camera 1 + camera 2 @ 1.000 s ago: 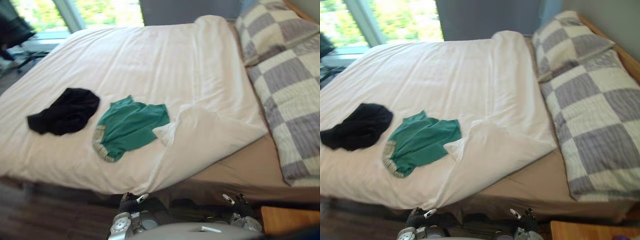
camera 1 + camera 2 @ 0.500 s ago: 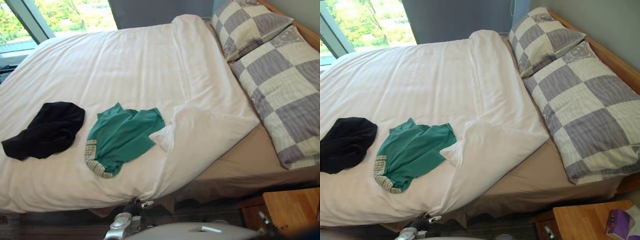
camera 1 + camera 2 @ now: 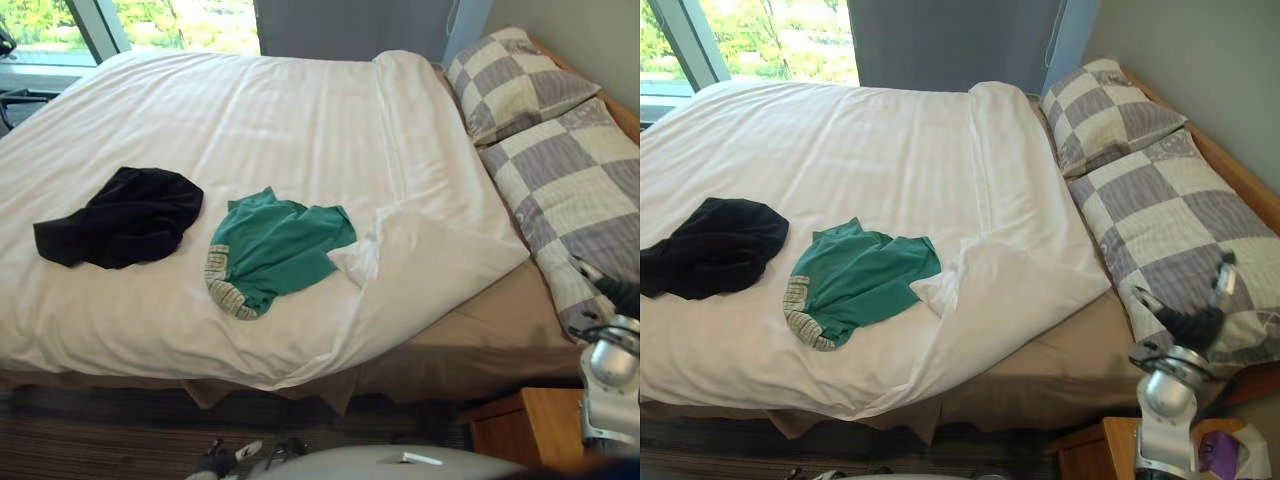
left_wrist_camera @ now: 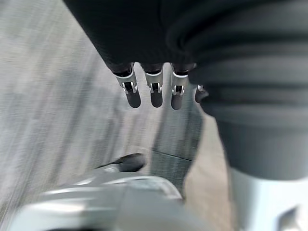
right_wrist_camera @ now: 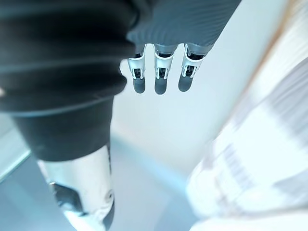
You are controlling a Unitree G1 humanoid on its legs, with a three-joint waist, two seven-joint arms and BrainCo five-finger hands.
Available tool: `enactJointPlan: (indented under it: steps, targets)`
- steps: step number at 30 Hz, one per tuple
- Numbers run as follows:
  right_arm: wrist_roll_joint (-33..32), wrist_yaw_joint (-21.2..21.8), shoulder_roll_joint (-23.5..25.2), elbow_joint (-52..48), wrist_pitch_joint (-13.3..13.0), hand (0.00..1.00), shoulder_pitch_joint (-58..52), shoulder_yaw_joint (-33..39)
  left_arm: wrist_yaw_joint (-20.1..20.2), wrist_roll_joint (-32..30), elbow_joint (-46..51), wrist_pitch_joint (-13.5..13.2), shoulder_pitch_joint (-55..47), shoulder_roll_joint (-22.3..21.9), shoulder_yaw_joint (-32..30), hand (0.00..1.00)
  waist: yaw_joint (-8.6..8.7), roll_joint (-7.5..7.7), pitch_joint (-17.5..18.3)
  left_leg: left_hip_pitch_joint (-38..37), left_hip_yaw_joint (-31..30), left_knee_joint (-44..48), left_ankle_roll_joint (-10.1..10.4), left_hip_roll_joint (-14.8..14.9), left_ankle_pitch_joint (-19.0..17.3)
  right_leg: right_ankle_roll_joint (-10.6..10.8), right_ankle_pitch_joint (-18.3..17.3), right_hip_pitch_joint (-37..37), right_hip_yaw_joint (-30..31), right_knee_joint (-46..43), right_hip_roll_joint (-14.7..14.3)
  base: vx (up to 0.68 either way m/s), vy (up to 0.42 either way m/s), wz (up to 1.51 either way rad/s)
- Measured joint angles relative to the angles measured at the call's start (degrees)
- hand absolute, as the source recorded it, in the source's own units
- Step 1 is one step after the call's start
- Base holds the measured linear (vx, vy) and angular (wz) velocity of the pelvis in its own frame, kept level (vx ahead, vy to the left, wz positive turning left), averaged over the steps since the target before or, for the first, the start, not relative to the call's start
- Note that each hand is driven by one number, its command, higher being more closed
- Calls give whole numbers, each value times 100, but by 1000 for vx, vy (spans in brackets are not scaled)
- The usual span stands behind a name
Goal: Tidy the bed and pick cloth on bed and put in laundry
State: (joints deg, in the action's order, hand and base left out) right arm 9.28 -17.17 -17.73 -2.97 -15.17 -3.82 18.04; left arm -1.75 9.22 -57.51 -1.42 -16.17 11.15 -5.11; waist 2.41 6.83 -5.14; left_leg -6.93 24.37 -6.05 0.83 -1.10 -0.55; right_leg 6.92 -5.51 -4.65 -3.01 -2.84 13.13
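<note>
The green cloth [image 3: 275,245] lies near the bed's [image 3: 300,110] front edge, its long axis slanting toward that edge, with the black cloth [image 3: 125,215] beside it, leftward. The right hand [image 3: 1193,325] hovers by the right-edge pillow [image 3: 1170,225], fingers straight and empty. The left hand [image 4: 151,94], fingers relaxed and empty, hangs low and seems nearer the cloths.

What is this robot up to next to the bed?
It looks to be at the start of tidying the bed. A green cloth and a black cloth lie untouched on the white duvet, which has one corner folded back. The right hand is up by the checkered pillows, open and holding nothing. The left hand hangs low near the floor, also open.
</note>
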Motion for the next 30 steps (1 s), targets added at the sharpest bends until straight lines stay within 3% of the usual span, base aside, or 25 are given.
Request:
enactJointPlan:
  steps: [4,7,11,14,17,20,25,30]
  targets:
    - [187,539,-197,24,421,0,628,-1100,-3,-209,6,-13,47,-78,39,0,-55,-134,-4,52,-149,3,-45,-25,-31,-9,97,-74,-289,94,-4,116,4,14]
    - [380,595,-283,274,633,0,1000,-1616,-5,-212,6,-19,114,-129,63,0,-114,-239,-35,147,-239,5,-101,-11,1,-22,154,-64,-432,168,-43,93,-17,18]
    - [808,533,-362,1353,1327,0,2331,-2323,-1,-324,78,-26,532,-150,67,0,-274,-352,-413,493,-457,41,-140,154,173,-162,359,114,-706,218,-217,54,-56,23]
    - [964,279,-365,1975,1735,0,3228,-2378,-1,-303,335,-73,915,-114,66,0,-529,-302,-744,826,-601,44,-102,413,334,-366,644,400,-746,211,-477,-17,-71,23]
    - [1030,62,-370,2343,1953,0,3872,-2397,-17,-201,572,-86,1233,-23,67,0,-646,-124,-1044,1055,-671,45,-98,459,422,-368,684,596,-745,172,-507,-33,-31,17]
    - [1062,50,-372,2688,2177,0,4289,-2433,-115,-144,755,11,1569,73,65,0,-667,-104,-1321,1242,-748,45,-136,473,489,-374,741,775,-745,115,-493,-42,12,12]
    - [1069,331,-590,3598,2821,0,4470,-2650,-245,-133,1025,352,2082,274,33,0,-824,-83,-1723,1466,-762,45,-175,463,569,-332,828,992,-740,80,-478,-28,25,4]
    - [1042,388,-703,3659,2995,0,4466,-2647,-235,-158,1075,519,2231,302,22,0,-812,-70,-1782,1537,-763,45,-167,485,605,-336,849,1049,-737,90,-498,0,0,0]
